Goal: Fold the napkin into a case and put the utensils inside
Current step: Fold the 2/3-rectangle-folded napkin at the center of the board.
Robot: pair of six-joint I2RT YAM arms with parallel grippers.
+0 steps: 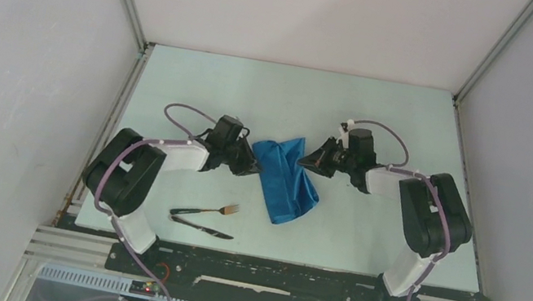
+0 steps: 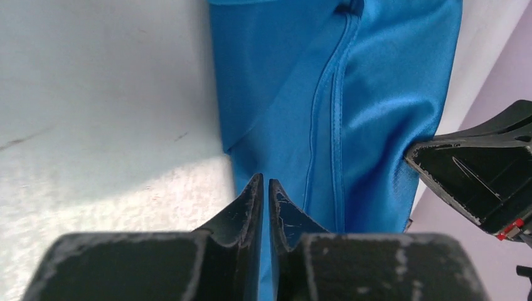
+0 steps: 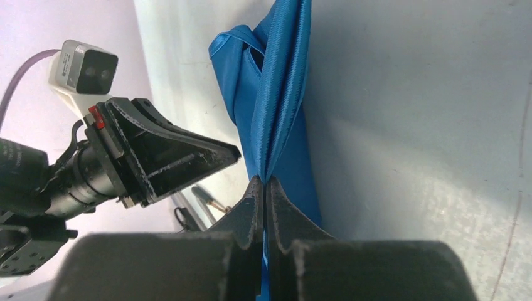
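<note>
The right tool (image 3: 264,180) has its jaws pressed fully together on a raised ridge of the plain bright blue cloth napkin (image 3: 283,94). The fabric runs up in a taut fold straight into the fingertips. The left tool (image 2: 264,183) has its jaws drawn almost together, with only a thin slit between them. It sits at the napkin's left edge, and blue shows through the slit, but I cannot tell whether any cloth is actually pinched there.

The two tools face each other across the napkin, one on each side, with the cloth between them. The napkin is folded into a long band, not yet a narrow pocket. It lies slantwise near the middle of the pale desk (image 1: 397,140), and a stitched hem runs along its length. Its far end looks bunched and partly open, with layers folded over one another.

The small slim metal fork with a dark handle (image 1: 204,212) lies on the desk well apart from the napkin, near the left arm's base, with its tines pointing toward the cloth. The slim dark knife (image 1: 204,229) lies just beside it on the near side. Their handle ends are close together and their tips spread apart. Both are outside the cloth.
</note>
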